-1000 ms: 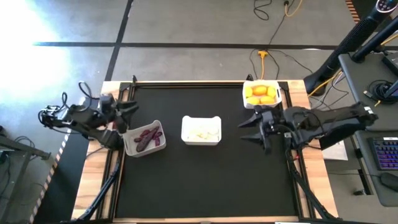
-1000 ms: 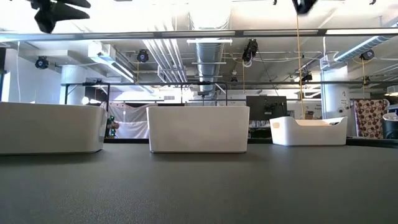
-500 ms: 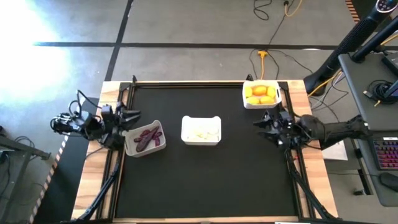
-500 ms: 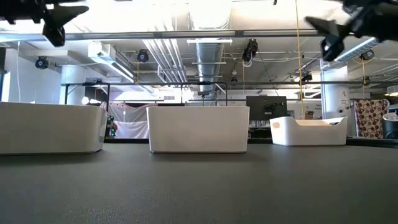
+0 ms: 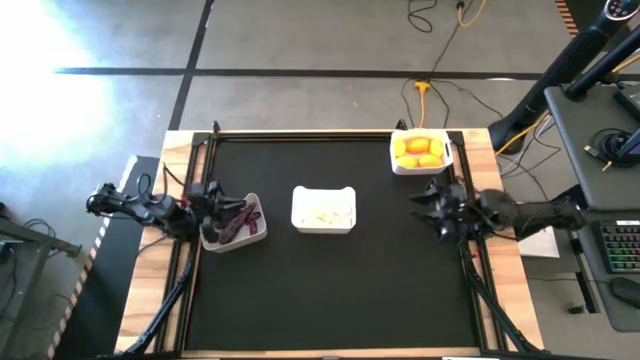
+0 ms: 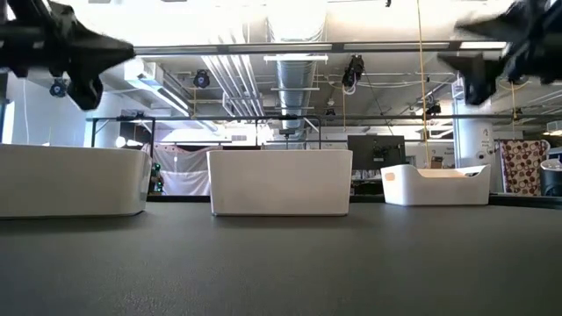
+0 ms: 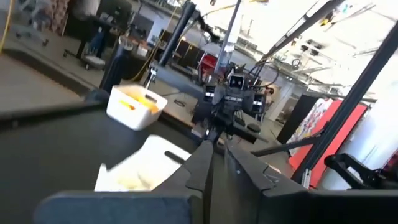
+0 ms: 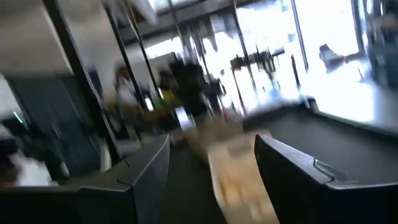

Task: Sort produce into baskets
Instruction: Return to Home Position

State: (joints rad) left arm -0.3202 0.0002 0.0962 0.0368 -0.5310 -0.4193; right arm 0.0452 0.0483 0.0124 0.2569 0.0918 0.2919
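Note:
Three white baskets stand on the black table. The left one (image 5: 232, 222) holds purple eggplants, the middle one (image 5: 323, 210) holds white garlic, and the far right one (image 5: 420, 152) holds yellow lemons and orange citrus. My left gripper (image 5: 215, 197) hangs shut and empty above the far left corner of the eggplant basket, well clear of its rim in the low view (image 6: 88, 57). Its fingers meet in the left wrist view (image 7: 212, 152). My right gripper (image 5: 428, 205) is open and empty, high over the table's right edge, nearer than the lemon basket; its fingers stand apart in the right wrist view (image 8: 211, 158).
The black mat (image 5: 330, 290) lies bare in its near half. Wooden table edges (image 5: 500, 280) and arm frames flank it. Cables and a desk with a keyboard (image 5: 620, 245) lie beyond the right edge.
My left gripper has moved inward from the table's left edge and come down over the eggplant basket's corner. My right gripper has drawn back toward the table's right edge as its arm folds, and has come lower in the low view. The baskets have stayed where they were.

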